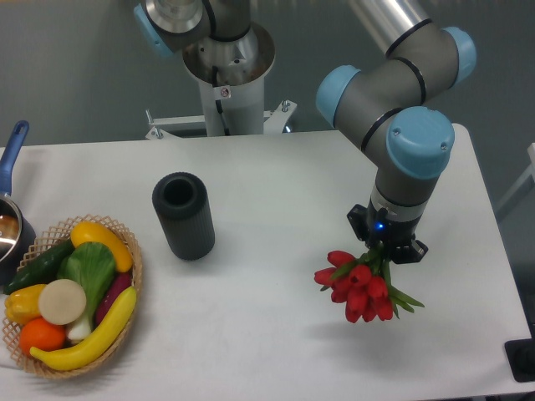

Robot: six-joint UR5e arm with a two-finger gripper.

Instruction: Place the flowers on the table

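White worktop carrying a black cylinder left of centre, upright, open top toward camera, well apart from everything else. Wicker basket at the front-left edge, filled with toy produce: bananas, orange, cucumber, a white-and-green vegetable, other pieces. Dark pot with blue handle at the far-left edge, just beside the basket, partly cut off by the frame. Arm base and mount bracket behind the worktop's back edge, centre. Black object poking in at the bottom-right corner, too cropped to identify. Nothing standing between hand and bare worktop surface on the right side. Arm reaching in from top right, grey links with blue joint caps, wrist pointing straight down over the right half of the worktop. Hand mostly hidden under the wrist from this angle; blue indicator light lit on its body. Fingers clenched on the stem end of the flowers. Red tulip heads fanned out to the front-left of the hand, green leaves sticking out to the right below it. Faint shadow under the blooms, front-right area of the worktop; they hang in the air, clear of the surface.
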